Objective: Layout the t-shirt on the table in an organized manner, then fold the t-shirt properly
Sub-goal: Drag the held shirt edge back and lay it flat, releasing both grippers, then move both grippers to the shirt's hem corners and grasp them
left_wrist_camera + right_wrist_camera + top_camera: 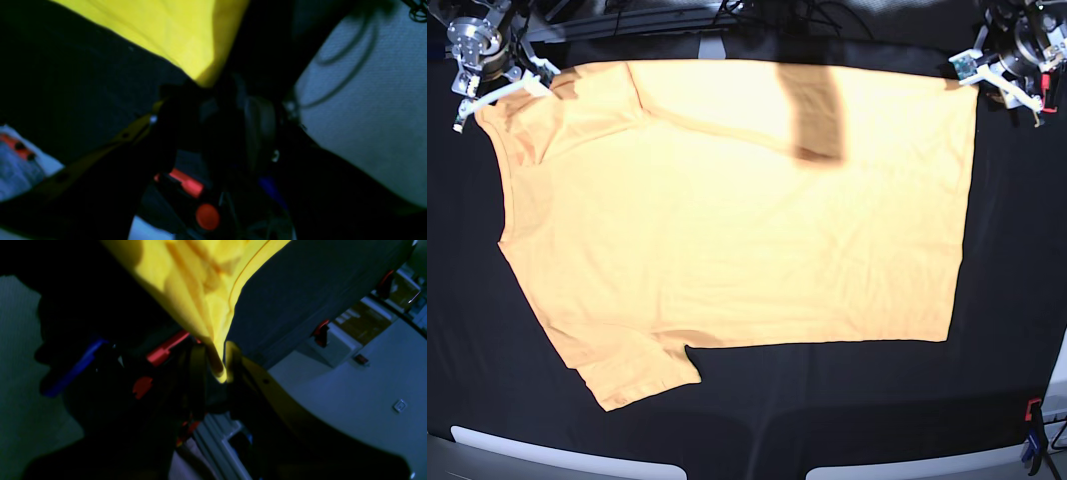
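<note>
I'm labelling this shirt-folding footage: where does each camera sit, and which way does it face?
Left wrist: on the left arm, looking along its dark fingers at a t-shirt corner.
Right wrist: on the right arm; its fingers pinch bunched shirt.
Base: overhead, facing down on the shirt spread across the table; both grippers at its far corners.
All views share the shirt and table.

The yellow-orange t-shirt (727,220) lies spread nearly flat on the black table (827,410). The right gripper (502,85) sits at the sleeve corner beside it; the left gripper (987,70) sits at the hem corner. A dark shadow (812,115) crosses the cloth between them, nearer the left gripper.
</note>
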`<action>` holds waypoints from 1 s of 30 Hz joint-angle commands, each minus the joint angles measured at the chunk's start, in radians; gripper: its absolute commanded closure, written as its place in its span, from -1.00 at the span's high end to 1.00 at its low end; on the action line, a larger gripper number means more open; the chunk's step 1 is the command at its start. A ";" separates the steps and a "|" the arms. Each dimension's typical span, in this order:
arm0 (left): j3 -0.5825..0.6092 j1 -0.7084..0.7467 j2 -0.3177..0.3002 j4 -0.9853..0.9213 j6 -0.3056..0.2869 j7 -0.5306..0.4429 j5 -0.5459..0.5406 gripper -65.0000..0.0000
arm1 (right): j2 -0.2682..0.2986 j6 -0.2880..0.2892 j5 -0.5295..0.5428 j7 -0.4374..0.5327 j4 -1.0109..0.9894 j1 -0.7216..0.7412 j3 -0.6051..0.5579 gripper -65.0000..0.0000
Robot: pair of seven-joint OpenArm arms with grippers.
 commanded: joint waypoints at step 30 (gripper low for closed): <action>-0.261 -1.121 0.473 -0.956 -0.041 -0.189 -0.553 -0.10 | -0.389 0.385 0.816 0.309 -0.922 1.207 0.315 -0.68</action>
